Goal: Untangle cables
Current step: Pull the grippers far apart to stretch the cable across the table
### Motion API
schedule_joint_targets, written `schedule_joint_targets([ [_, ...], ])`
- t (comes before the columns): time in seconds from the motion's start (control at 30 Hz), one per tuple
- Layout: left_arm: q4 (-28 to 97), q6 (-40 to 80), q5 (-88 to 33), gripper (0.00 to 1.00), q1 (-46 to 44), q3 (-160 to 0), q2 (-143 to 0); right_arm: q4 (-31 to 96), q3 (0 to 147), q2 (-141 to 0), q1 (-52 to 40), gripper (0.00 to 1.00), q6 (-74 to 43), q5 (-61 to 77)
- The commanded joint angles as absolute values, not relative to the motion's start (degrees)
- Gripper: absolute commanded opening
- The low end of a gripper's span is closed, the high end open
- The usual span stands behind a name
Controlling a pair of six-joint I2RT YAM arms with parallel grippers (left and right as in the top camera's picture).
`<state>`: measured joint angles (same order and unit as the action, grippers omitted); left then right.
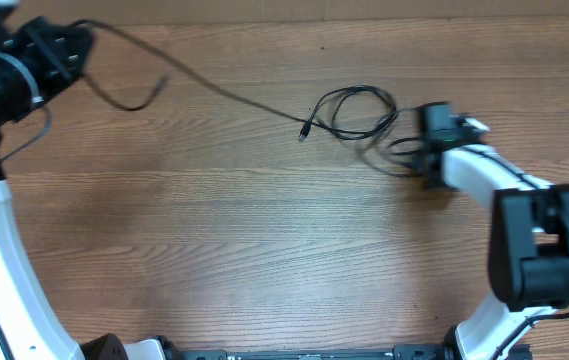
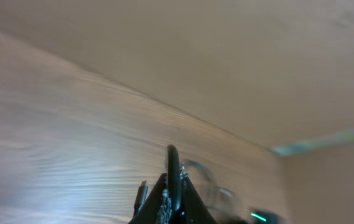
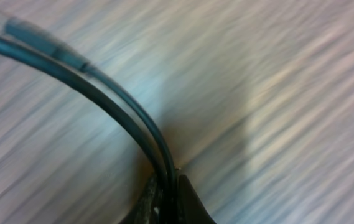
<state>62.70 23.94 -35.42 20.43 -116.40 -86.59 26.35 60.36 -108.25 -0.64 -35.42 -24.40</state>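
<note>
**First:** Toward two o'clock from the middle of the table (image 1: 264,230), the cables (image 1: 362,91) are seen gathered in a loose loop in the overhead view. One plug (image 1: 304,131) lies free at the loop's eight o'clock edge.

**Second:** And what is found going outward from the loop?

**First:** One long strand (image 1: 234,96) is drawn off toward ten o'clock, up to the left gripper (image 1: 64,45) at the far corner. Its long axis is set along that ten-to-four line. A shorter tail (image 1: 129,107) is seen trailing from the same gripper toward four o'clock.

**Second:** Which arm is nearer?

**First:** The right gripper (image 1: 426,150) is placed just beside the loop, at its four o'clock. The left one is well apart from it.

**Second:** How are the claws set?

**First:** In the right wrist view the fingers are clamped on two strands (image 3: 102,93), pinched side by side and curving away toward ten o'clock. In the left wrist view the fingers are pressed together on one cord that rises between them.

**Second:** What is the coming move judged to turn on?

**First:** On that ten-to-four line. A pull made along it, with the grippers drawn apart, is judged likelier to open the loop than to tighten it.

**Second:** What cannot be made out?

**First:** The crossings inside the loop cannot be told, nor can three separate cords be counted. Both wrist views are blurred, and the strands next to the right gripper are smeared overhead.
</note>
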Motion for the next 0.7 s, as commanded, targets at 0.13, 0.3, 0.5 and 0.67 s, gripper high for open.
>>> schedule_joint_targets([
  [0.13, 63.6, 16.5, -11.9, 0.05, 22.9, -117.1, -91.7, 25.7, 59.7, -107.9, 15.9, 0.04, -24.7, -16.1],
  [0.3, 62.0, 16.5, 0.4, 0.04, 23.1, -117.1, -96.4, 26.9, 59.7, -107.9, 23.3, 0.04, -22.6, -15.2],
  [0.5, 57.7, 16.5, 8.4, 0.04, 28.4, -117.2, -98.1, 28.1, 59.7, -107.9, 31.0, 0.04, -22.7, -11.7],
  [0.67, 56.9, 16.5, 8.6, 0.04, 36.2, -117.6, -98.1, 28.7, 59.7, -107.9, 34.5, 0.04, -22.7, -11.7],
])
